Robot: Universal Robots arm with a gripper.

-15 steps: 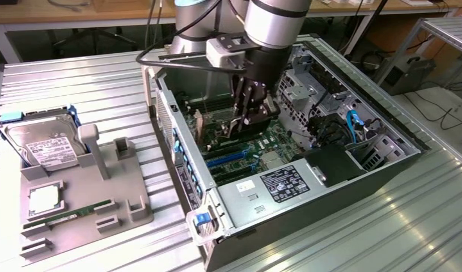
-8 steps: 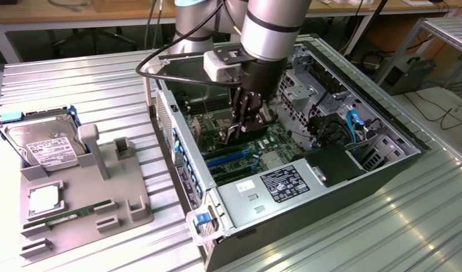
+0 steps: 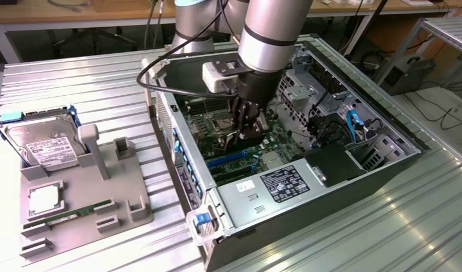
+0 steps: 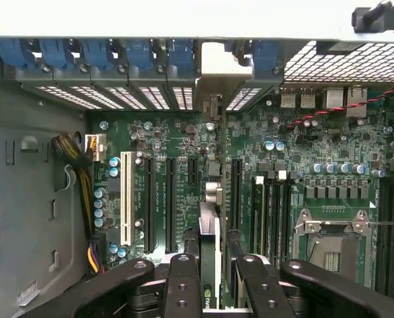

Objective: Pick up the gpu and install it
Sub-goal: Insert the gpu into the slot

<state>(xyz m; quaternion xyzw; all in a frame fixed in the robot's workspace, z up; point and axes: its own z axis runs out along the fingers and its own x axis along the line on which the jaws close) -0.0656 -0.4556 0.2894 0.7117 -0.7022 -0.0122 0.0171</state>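
My gripper [image 3: 244, 126] reaches down into the open computer case [image 3: 382, 170], above the green motherboard [image 3: 272, 148]. It is shut on the gpu [image 3: 250, 134], a thin dark card held on edge. In the wrist view the gpu [image 4: 210, 245] runs edge-on between my black fingers [image 4: 182, 286], lined up among the long black expansion slots [image 4: 236, 192]. Its pale metal bracket [image 4: 214, 65] stands at the case's rear slot openings. Whether the card's lower edge sits in a slot is hidden.
A grey fixture [image 3: 87, 198] at the exterior view's left holds a silver hard drive [image 3: 43, 146], a chip [image 3: 44, 198] and a green memory stick [image 3: 64, 217]. Inside the case are a power supply [image 3: 285, 184], blue slot latches [image 4: 97, 53], yellow cables [image 4: 84, 165] and a CPU socket [image 4: 332, 244].
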